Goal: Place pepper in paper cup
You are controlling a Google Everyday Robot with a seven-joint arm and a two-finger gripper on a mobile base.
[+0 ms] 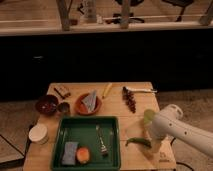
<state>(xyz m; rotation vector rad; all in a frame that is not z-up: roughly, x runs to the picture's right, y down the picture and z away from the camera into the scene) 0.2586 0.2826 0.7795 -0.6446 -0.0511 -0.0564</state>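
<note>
The dark-green pepper point(137, 142) lies on the wooden table point(117, 107) near its front right corner, just right of the green tray. The white paper cup point(38, 133) stands at the table's front left edge, on the far side of the tray from the pepper. My gripper point(151, 141) is at the end of the white arm point(180, 131) that reaches in from the right. It sits right at the pepper's right end, low over the table. The arm hides where they meet.
A green tray point(80, 131) at the front holds a blue sponge point(70, 152), an orange fruit point(83, 154) and a fork point(102, 142). Behind it are an orange bowl point(88, 104), a dark red bowl point(46, 105), a yellow banana-like piece point(107, 90) and dark red berries point(130, 100).
</note>
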